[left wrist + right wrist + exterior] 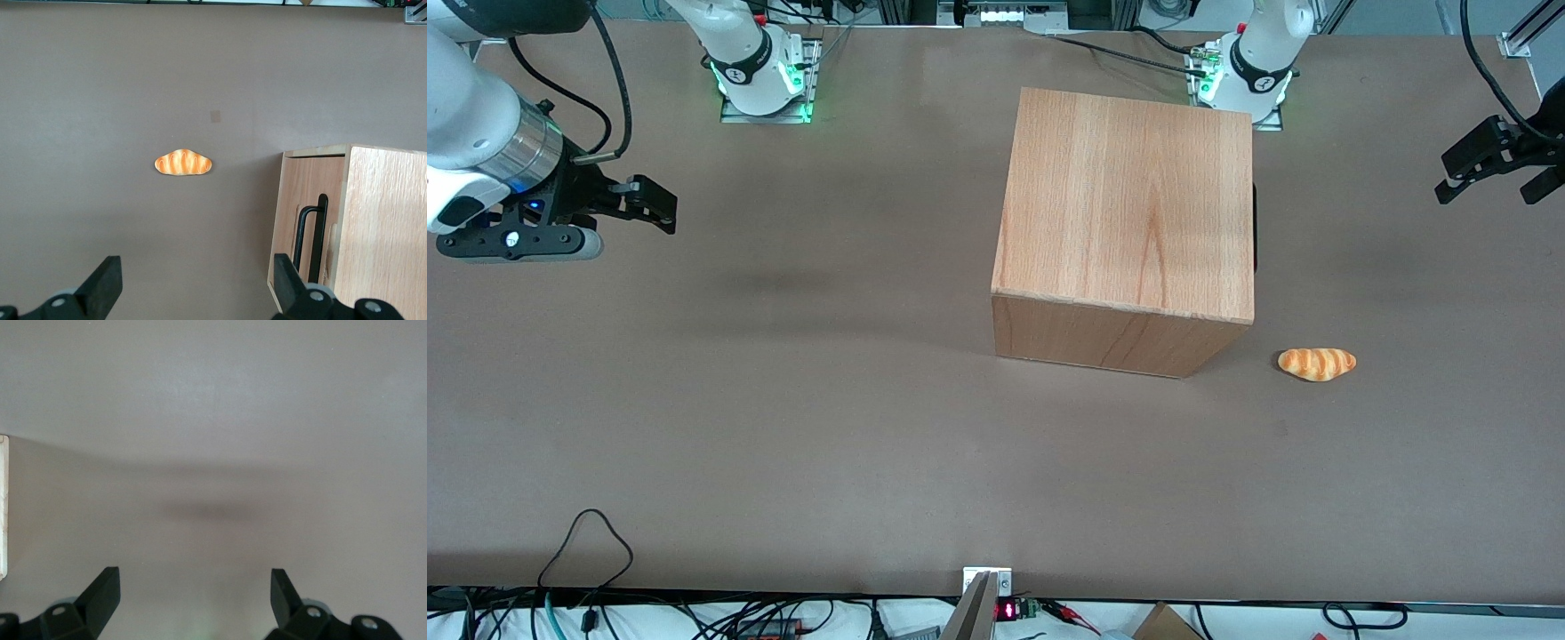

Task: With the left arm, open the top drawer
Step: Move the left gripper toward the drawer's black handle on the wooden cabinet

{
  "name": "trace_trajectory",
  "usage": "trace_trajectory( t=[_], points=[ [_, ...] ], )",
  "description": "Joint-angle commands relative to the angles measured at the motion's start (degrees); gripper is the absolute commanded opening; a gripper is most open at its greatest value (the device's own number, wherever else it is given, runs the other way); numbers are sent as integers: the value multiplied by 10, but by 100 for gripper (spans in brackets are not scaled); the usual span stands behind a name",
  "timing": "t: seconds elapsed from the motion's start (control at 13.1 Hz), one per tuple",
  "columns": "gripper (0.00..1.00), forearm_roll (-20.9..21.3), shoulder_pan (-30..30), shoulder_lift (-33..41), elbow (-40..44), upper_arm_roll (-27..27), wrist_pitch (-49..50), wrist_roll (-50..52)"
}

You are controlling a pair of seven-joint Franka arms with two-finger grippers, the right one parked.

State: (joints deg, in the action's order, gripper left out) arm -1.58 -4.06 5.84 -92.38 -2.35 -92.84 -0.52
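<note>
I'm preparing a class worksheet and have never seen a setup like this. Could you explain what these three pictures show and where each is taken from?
Two white robot arms stand at a brown table. The front view looks down on everything. The other two come from cameras on each arm's wrist.

On the table is a wooden cabinet, and beside it, nearer the front camera, a small toy croissant.

The working left arm's tool hangs above the table toward its own end, fingers open, holding nothing. Its wrist camera shows the cabinet's drawer front with black bar handles; the top drawer looks shut.
</note>
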Motion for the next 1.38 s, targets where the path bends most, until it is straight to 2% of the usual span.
trace_trajectory(
  t=[0.0, 0.61, 0.84, 1.3],
  points=[
    [100, 12, 1, 8, -4, 1, 6, -13],
    [100, 3, 5, -21, -7, -7, 8, -4],
    [100, 3, 11, -25, -44, -9, 7, -7],
    [100, -46, 11, -22, -145, -39, -59, -12]
  ],
)
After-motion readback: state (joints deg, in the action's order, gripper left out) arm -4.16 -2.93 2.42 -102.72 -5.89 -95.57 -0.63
